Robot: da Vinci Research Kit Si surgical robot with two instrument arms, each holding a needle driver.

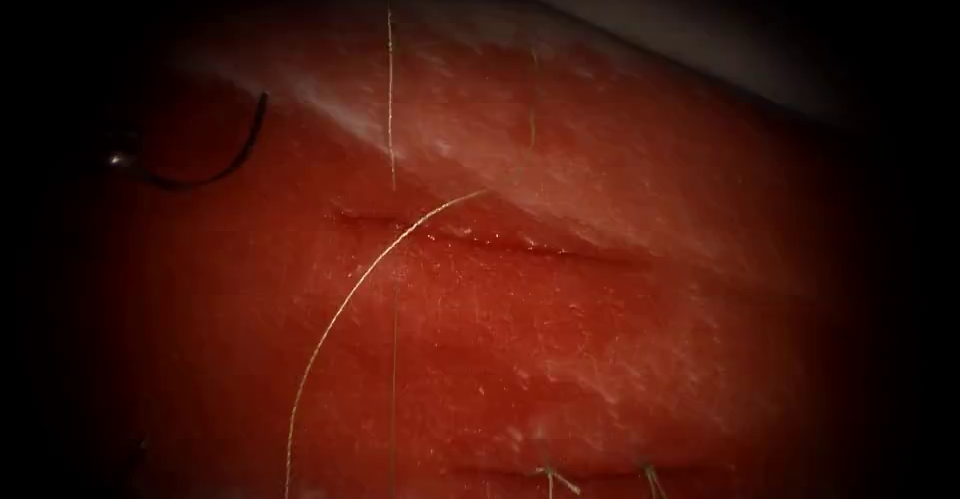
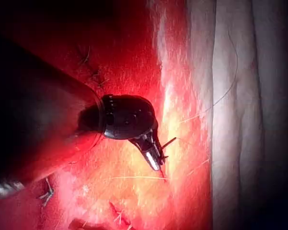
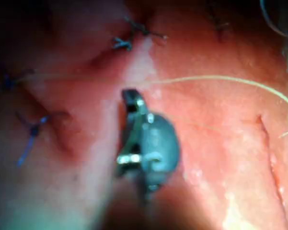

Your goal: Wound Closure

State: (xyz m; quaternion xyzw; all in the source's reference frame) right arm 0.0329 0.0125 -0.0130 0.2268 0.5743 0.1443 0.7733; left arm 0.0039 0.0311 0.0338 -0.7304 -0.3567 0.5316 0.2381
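Red pork-belly tissue (image 1: pixel 560 359) carried long dark cut (image 1: pixel 480 241), unclosed, edges apart. Pale yellow thread (image 1: pixel 350 294) crossed cut at left part. Dark curved steel needle (image 1: pixel 215 164) lay far left of cut, outside tissue.

Left end effector (image 2: pixel 155 160) looked clenched on needle, not certain. Right end effector (image 3: pixel 132 129): jaw state impossible to tell. Blue knotted stitches (image 3: pixel 31 127) closed neighbouring cuts. Thread ends were cut off at picture edge.

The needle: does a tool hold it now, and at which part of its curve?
The left arm's tool holds the needle near one end of its curve, left of the cut; it seems clear of the tissue.
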